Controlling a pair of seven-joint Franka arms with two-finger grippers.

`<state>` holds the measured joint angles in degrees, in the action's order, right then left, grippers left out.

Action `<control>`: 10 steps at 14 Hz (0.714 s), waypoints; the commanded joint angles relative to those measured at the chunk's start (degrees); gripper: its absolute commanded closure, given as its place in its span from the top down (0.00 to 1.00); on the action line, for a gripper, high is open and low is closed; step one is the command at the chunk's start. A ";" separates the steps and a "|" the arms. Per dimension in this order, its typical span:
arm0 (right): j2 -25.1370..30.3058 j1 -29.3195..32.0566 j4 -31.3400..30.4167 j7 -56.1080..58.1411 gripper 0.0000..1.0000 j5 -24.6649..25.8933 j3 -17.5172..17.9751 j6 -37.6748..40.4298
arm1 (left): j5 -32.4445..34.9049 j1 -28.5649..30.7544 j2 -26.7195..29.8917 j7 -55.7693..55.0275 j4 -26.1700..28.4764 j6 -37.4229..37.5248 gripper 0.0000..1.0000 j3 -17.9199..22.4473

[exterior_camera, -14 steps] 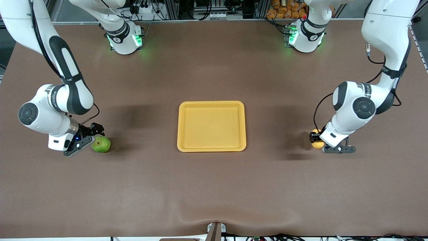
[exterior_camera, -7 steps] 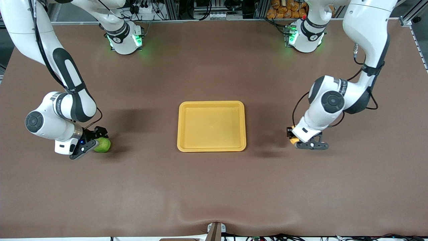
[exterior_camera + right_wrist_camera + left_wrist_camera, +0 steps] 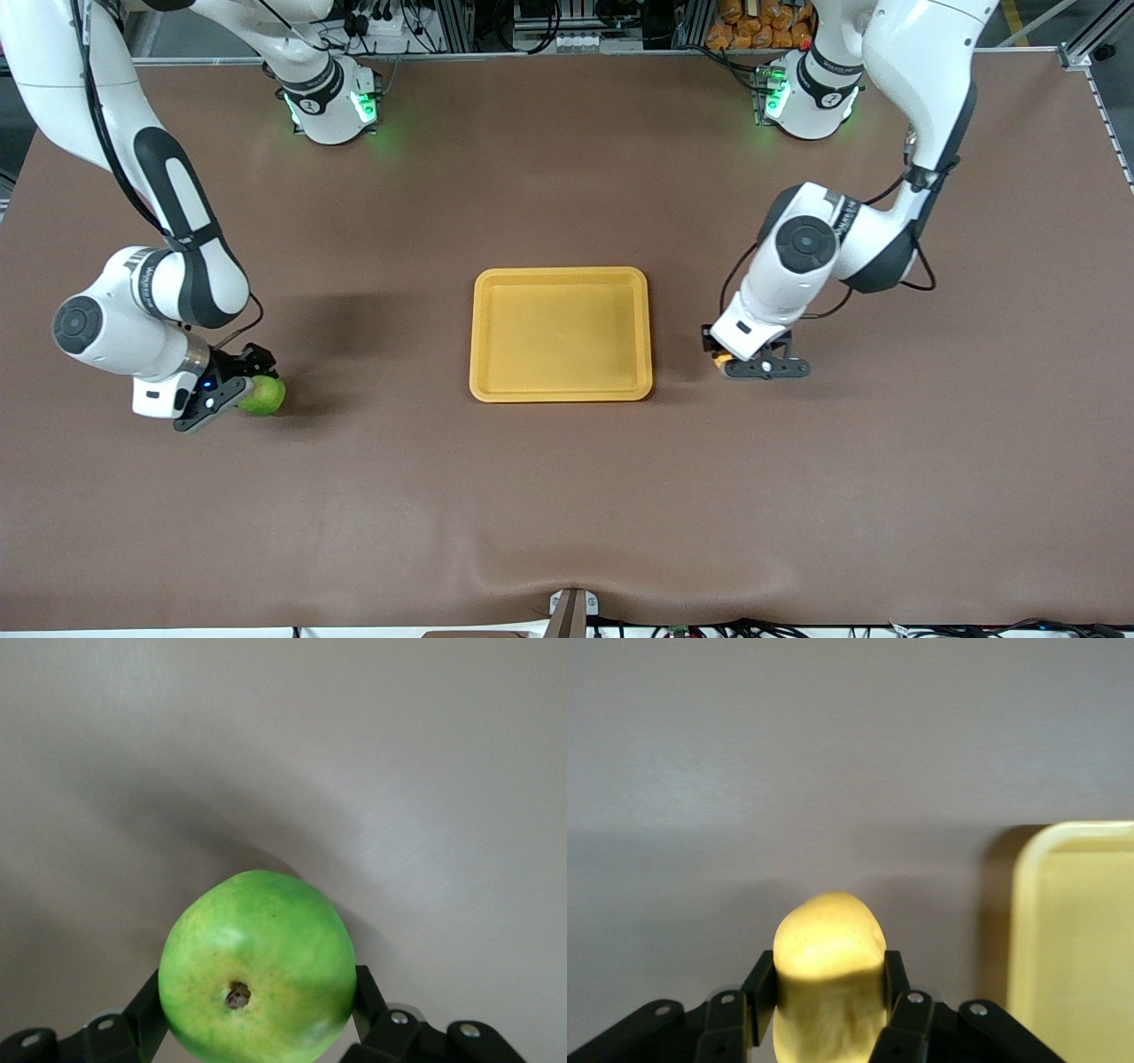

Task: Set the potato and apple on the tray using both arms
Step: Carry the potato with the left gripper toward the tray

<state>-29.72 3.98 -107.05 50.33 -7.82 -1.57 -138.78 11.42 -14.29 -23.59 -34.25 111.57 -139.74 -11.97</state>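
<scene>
The yellow-orange tray [image 3: 561, 333] lies at the table's middle. My left gripper [image 3: 725, 359] is shut on the potato [image 3: 720, 360] and holds it low over the table, just beside the tray's edge toward the left arm's end. In the left wrist view the potato [image 3: 828, 957] sits between the fingers [image 3: 759, 988], with the tray's corner [image 3: 1076, 930] close by. My right gripper [image 3: 249, 388] is shut on the green apple [image 3: 264, 396], low over the table toward the right arm's end. In the right wrist view the apple [image 3: 257, 966] fills the jaws, its stem dimple facing the camera.
The brown table mat [image 3: 567, 496] is bare around the tray. The arms' bases [image 3: 332, 97] stand along the edge farthest from the front camera, with cables and clutter [image 3: 753, 27] past that edge.
My left gripper carried the potato from the left arm's end of the table to beside the tray. My right gripper closed round the apple and shifted it slightly.
</scene>
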 commanded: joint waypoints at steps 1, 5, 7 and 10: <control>2.11 0.95 3.25 3.81 0.00 -0.53 0.34 1.14 | 1.33 -3.88 -1.36 -6.51 -3.80 3.85 0.00 0.28; 4.48 0.51 3.17 3.55 0.00 -0.53 0.34 1.31 | 1.24 -9.34 -4.96 -15.65 -9.33 6.84 0.00 0.37; 5.28 0.50 3.25 4.24 0.00 -0.53 0.52 1.49 | 1.33 -11.36 -6.46 -19.17 -11.19 7.99 0.00 0.45; 6.95 0.42 3.43 6.78 0.00 -1.06 1.92 5.60 | 1.33 -13.73 -8.57 -19.62 -13.83 7.99 0.00 0.45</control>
<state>-25.31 3.98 -103.18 54.19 -7.83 -1.19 -136.39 11.42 -26.45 -29.93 -52.35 101.33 -133.45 -11.89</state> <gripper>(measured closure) 0.150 0.480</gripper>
